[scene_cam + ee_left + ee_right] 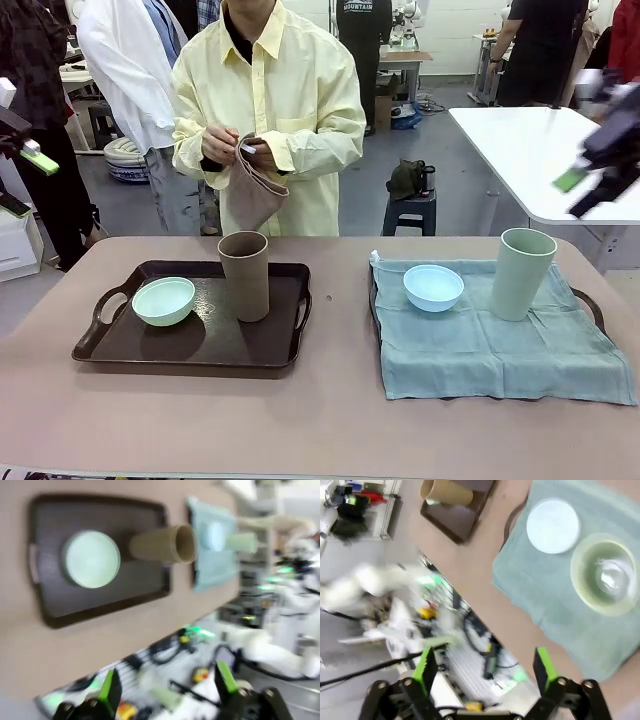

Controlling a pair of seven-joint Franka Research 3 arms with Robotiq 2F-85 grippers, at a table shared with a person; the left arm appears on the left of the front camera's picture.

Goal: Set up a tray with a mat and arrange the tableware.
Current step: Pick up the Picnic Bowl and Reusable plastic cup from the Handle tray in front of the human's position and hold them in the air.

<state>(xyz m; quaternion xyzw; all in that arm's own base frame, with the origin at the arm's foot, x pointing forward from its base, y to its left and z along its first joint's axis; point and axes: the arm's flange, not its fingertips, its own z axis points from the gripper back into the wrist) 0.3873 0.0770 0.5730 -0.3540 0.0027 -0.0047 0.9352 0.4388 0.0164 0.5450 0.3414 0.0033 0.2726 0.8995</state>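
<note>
**Both grippers apart and empty, tableware upright on 2 trays**

- Left gripper [166,680]: jaws wide apart, nothing between the green pads. In the front view it sits raised at the far left edge, well clear of the table [330,420].
- Right gripper [484,665]: same, jaws spread, nothing held. It is raised at the right edge of the front view and blurred.
- Brown tray [190,352] on the robot's left half of the table, long side parallel to the table's near edge, no mat on it.
- Mint green bowl [163,300] in the tray's left part, mouth up.
- Brown tumbler [244,275] just beside the bowl on its right, toward the tray's far rim. It stands upright, long axis vertical, mouth up. Bowl and tumbler don't touch.
- 2nd tray [592,305] on the right half, covered by a blue-green mat [480,350]. The mat overhangs the near side, slightly skewed and wrinkled.
- Light blue bowl [433,287] on the mat's far left, mouth up.
- Pale green tumbler [522,273] on the mat's far right, upright, axis vertical, mouth up, inside empty in the right wrist view. It is apart from the bowl.
- Person at the far side holds a folded brownish cloth [255,190] in both hands, at chest height, above the brown tray's far edge.
</note>
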